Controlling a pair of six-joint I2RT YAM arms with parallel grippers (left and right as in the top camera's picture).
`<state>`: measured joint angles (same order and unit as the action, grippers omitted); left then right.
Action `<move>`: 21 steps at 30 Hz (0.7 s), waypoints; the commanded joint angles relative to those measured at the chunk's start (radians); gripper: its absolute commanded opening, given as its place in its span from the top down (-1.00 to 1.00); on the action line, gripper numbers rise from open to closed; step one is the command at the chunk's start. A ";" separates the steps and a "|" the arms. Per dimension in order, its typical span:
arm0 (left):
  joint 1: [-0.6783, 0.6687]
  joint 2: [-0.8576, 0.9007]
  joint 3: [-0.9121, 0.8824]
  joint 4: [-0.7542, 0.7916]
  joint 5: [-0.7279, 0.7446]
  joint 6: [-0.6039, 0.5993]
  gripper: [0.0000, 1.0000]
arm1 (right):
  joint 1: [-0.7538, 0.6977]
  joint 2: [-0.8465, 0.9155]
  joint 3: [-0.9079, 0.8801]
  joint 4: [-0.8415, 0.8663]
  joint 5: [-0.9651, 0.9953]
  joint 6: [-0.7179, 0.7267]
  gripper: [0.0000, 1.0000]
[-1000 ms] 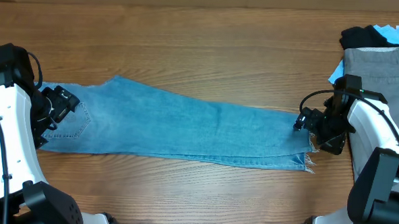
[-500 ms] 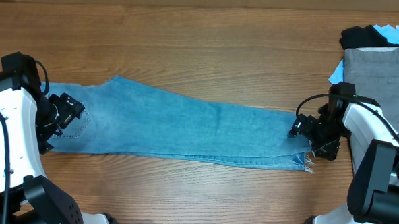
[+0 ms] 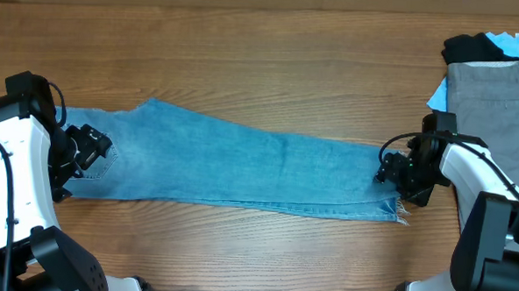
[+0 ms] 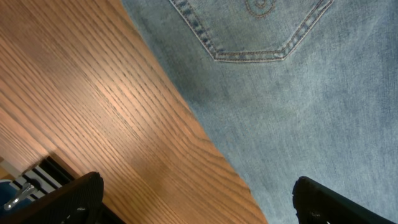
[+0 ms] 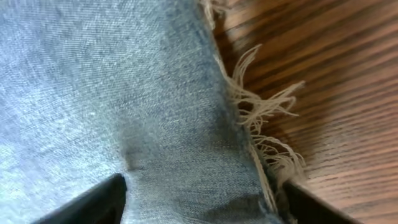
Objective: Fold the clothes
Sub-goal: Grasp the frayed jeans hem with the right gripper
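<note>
Right pincer (image 5: pixel 205 202) half open, astride frayed hem (image 5: pixel 261 124) of jeans (image 3: pixel 241 167), nothing pinched yet. I'd press lower, catch both layers. Left pincer (image 4: pixel 199 202) wide open, empty.

Jeans (image 4: pixel 298 124) lie flat from 12 to 5 o'clock, w/ a back pocket (image 4: pixel 261 31) (stitched point facing down-frame) at 12. Bare wood table (image 4: pixel 93 106) fills 7 to 11; denim edge runs diag. between. Left gripper (image 4: pixel 202 202) at 6, fingers (image 4: pixel 71 199) spread wide: one over wood, other over denim.
</note>
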<state>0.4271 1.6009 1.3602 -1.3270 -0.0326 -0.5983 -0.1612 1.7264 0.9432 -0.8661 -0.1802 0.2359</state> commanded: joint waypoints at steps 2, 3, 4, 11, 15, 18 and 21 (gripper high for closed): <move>-0.003 -0.002 -0.006 -0.003 0.008 0.015 -1.00 | 0.015 0.053 -0.051 0.010 -0.056 0.030 0.23; -0.003 -0.002 -0.006 -0.003 0.008 0.015 -1.00 | 0.015 0.053 -0.051 0.015 -0.057 0.030 0.29; -0.003 -0.002 -0.006 -0.003 0.008 0.015 -0.99 | 0.015 0.053 -0.051 0.018 -0.056 0.030 0.43; -0.003 -0.002 -0.006 -0.008 0.008 0.015 -1.00 | 0.014 0.051 0.022 -0.033 0.030 0.087 0.93; -0.003 -0.002 -0.006 -0.007 0.008 0.015 -1.00 | 0.014 0.037 0.082 -0.091 0.091 0.126 0.93; -0.003 -0.002 -0.006 -0.008 0.008 0.016 -1.00 | 0.014 0.011 0.126 -0.130 0.098 0.132 0.93; -0.003 -0.002 -0.006 -0.007 0.008 0.015 -1.00 | 0.024 -0.039 0.180 -0.192 0.097 0.140 0.92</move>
<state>0.4271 1.6009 1.3598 -1.3350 -0.0296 -0.5987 -0.1448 1.7569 1.0534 -1.0286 -0.1268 0.3489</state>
